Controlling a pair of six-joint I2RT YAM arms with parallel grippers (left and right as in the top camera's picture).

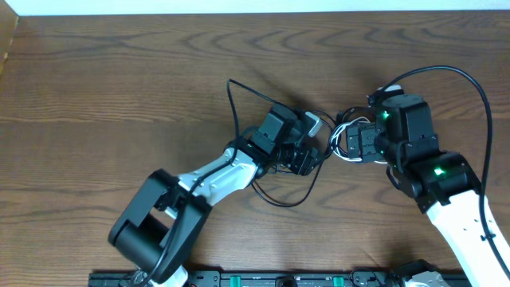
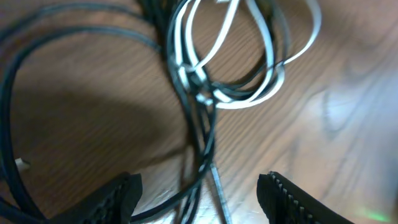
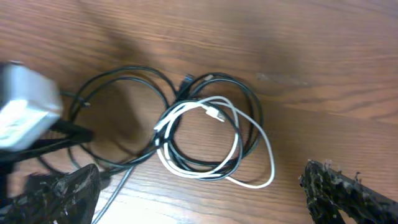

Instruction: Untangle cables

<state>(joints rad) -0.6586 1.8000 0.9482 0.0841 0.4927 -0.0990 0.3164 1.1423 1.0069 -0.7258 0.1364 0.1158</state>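
Observation:
The cables [image 1: 338,134] lie in a knot on the wooden table between my two grippers. In the right wrist view a white cable [image 3: 267,155] coils through black cable loops [image 3: 124,73]. One black loop [image 1: 233,96] runs out toward the far side, and another [image 1: 280,199] curves toward the near side. My left gripper [image 2: 199,186] stands open low over the table. Black strands [image 2: 205,143] pass between its fingers [image 2: 118,199] without being pinched. My right gripper [image 3: 199,171] is wide open high above the coil. Its fingers [image 3: 348,193] touch nothing.
The two grippers [image 1: 307,155] [image 1: 348,143] face each other closely over the knot. The right arm's thick black wire [image 1: 470,80] arcs above the table. A black rail [image 1: 279,279] lines the near edge. The table's far edge [image 1: 255,13] runs along the top.

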